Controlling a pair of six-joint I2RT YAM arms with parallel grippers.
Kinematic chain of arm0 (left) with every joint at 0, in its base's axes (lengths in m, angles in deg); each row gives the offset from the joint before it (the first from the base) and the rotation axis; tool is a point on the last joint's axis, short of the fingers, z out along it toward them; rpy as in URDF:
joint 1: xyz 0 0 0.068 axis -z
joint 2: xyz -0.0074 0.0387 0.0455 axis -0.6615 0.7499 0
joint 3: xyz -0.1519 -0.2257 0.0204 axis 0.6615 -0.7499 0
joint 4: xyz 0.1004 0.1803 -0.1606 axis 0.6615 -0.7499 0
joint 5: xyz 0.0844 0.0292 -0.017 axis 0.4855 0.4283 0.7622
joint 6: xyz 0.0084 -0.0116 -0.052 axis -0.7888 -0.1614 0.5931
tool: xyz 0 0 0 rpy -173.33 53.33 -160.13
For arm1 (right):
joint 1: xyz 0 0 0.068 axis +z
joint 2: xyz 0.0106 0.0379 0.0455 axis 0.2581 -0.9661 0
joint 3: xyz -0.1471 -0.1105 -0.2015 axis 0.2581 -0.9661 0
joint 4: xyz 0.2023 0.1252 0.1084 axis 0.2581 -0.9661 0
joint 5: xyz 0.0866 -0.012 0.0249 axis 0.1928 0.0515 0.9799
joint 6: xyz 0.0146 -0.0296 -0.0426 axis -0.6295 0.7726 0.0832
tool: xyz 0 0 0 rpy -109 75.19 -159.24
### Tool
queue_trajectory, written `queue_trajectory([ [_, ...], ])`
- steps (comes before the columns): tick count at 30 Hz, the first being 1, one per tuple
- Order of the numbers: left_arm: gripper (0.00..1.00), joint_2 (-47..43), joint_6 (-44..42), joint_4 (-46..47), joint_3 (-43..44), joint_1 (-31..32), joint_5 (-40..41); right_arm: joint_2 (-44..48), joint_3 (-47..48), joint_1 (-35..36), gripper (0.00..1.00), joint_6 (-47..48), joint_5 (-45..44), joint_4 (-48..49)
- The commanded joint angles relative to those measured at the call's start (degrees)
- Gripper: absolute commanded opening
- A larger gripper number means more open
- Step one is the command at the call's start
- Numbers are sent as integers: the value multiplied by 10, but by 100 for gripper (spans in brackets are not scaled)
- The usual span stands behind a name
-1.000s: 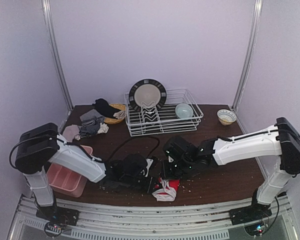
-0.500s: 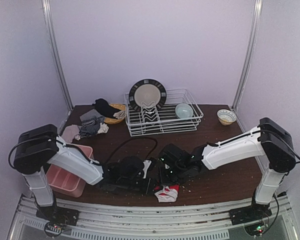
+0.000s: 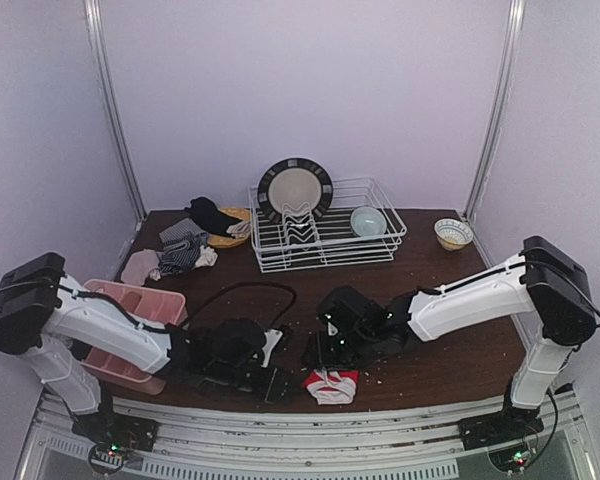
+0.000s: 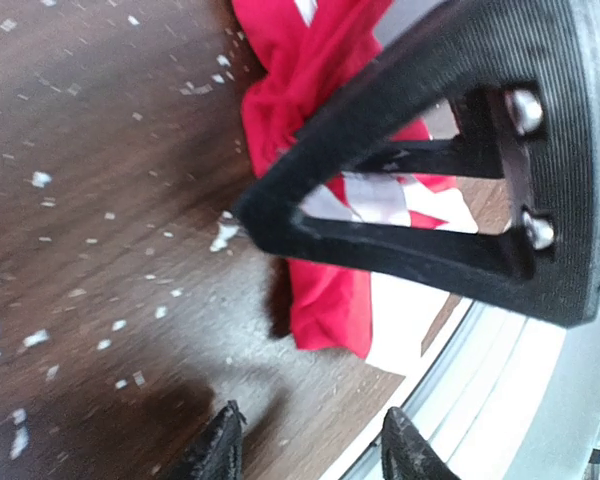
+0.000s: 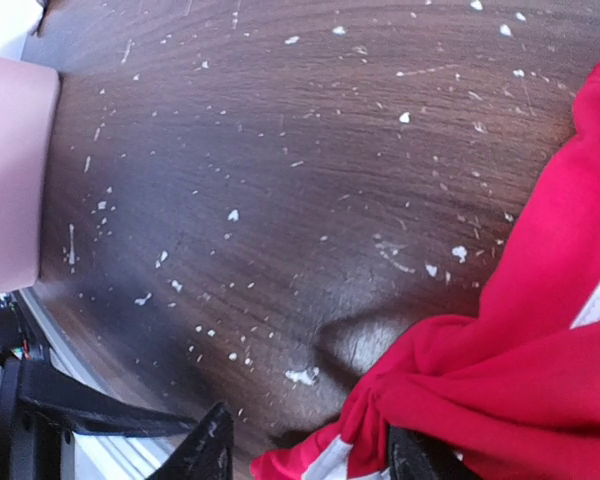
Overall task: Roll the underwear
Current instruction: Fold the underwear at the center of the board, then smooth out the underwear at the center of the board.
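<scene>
The red underwear (image 4: 325, 300) is looking like soft, matt cloth. The table (image 5: 280, 150) is showing dark, scuffed wood grain.

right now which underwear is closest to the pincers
The red pair with the white waistband, alone at the near edge; the striped pair and black pair lie heaped at the back left.

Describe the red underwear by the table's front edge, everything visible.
The red underwear is soft cloth with a white waistband, bunched into a crumpled, loosely folded heap rather than a neat roll. It lies on the dark wooden table, close to the front edge. The right gripper hangs open just above it; whether a finger touches the cloth cannot be told.
</scene>
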Motion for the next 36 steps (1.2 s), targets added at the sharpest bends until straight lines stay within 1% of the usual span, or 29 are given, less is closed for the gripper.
queue_trajectory([
  [1,46,-42,-19,-54,14,2,31,44,3,4,55,4,-2,-40],
  [3,46,-53,-23,-65,18,2,40,59,6,4,59,6,-8,-52],
  [6,45,-69,-25,-75,17,2,54,79,5,5,63,9,-18,-63],
  [11,45,-85,-28,-85,23,2,64,106,5,4,65,13,-32,-76],
  [13,45,-87,-33,-89,34,1,63,131,4,4,65,18,-50,-92],
  [15,44,-86,-42,-95,52,2,56,170,0,5,65,30,-84,-118],
  [19,41,-48,-71,-112,131,4,32,257,-19,-11,65,45,-149,-182],
  [22,34,8,-94,-124,205,7,8,307,-50,-43,65,45,-190,-213],
  [24,26,53,-106,-127,251,7,-10,333,-77,-74,63,42,-202,-213],
  [27,15,119,-117,-132,311,8,-40,356,-109,-103,54,43,-206,-208],
  [29,9,156,-122,-136,341,8,-53,355,-117,-115,47,48,-203,-206],
  [32,3,193,-124,-138,357,8,-52,333,-119,-123,44,56,-196,-204],
  [36,0,211,-122,-136,334,4,0,305,-130,-124,43,57,-181,-171],
])
